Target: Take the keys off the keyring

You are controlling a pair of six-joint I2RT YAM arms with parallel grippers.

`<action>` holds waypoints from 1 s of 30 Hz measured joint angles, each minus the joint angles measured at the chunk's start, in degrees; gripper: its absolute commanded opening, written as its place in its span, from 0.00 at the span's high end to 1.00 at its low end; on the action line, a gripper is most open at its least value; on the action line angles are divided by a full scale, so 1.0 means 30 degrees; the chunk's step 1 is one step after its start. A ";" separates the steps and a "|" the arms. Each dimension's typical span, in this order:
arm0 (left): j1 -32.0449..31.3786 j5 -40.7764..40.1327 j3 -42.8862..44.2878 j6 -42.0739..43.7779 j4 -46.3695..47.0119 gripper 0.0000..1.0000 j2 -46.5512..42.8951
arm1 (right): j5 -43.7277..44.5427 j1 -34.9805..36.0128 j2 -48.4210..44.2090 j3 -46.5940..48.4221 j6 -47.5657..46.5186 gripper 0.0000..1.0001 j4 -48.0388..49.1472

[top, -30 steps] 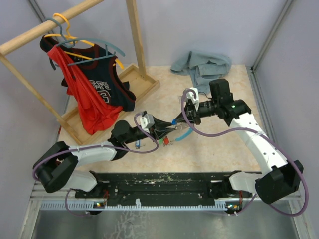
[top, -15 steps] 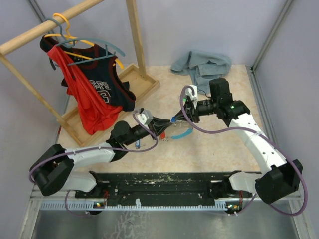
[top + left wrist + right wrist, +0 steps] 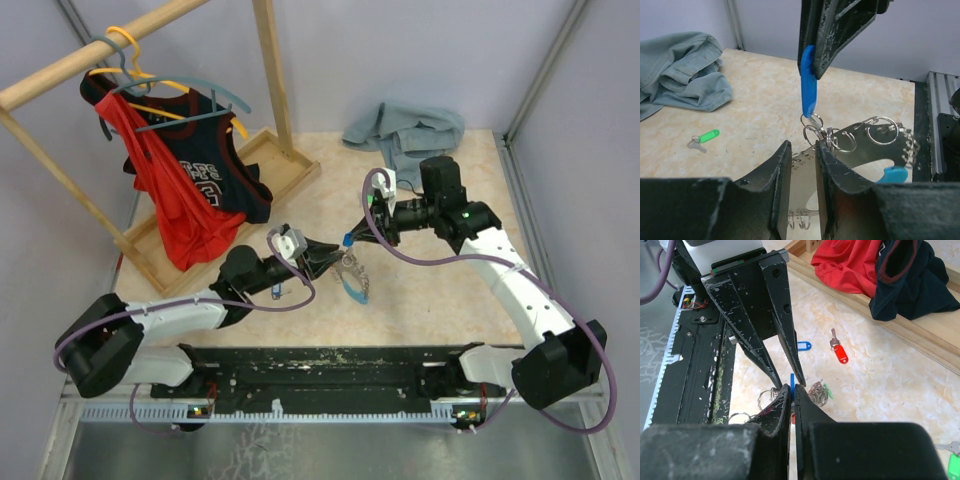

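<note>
The keyring is a flat silvery metal piece strung with several small rings. It hangs in the air between my two grippers. My left gripper is part open, close to the piece. Directly above, my right gripper is shut on a dark blue tag that hangs from the rings. A light blue tag dangles low on the bunch. The keys' metal blades on the bunch are hidden among the rings.
Loose tagged keys lie on the table: red, blue and green. A small tangle of rings with a green tag lies below the grippers. A grey-blue cloth sits at the back. A wooden rack with jerseys stands left.
The bunch has dropped and now hangs lower, its light blue tag pointing down. My left gripper has barely moved. My right gripper has stayed shut on the blue tag.
</note>
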 measured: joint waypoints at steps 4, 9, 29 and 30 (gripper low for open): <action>0.0000 0.0546 0.0000 0.0364 0.0022 0.68 0.0051 | -0.0080 0.0000 0.0000 0.0000 0.0007 1.00 0.0007; 0.0000 0.0991 0.0000 0.0488 0.0270 0.66 0.0306 | -0.0146 0.0000 0.0000 0.0000 0.0007 1.00 0.0007; 0.0000 0.1268 0.0503 -0.0962 0.2484 0.72 0.1989 | -0.0131 0.0015 0.0007 -0.0153 0.0131 1.00 0.0313; 0.0000 0.1144 0.0503 -0.1027 0.2506 0.74 0.1989 | -0.0138 0.0022 0.0036 -0.0226 0.0146 1.00 0.0474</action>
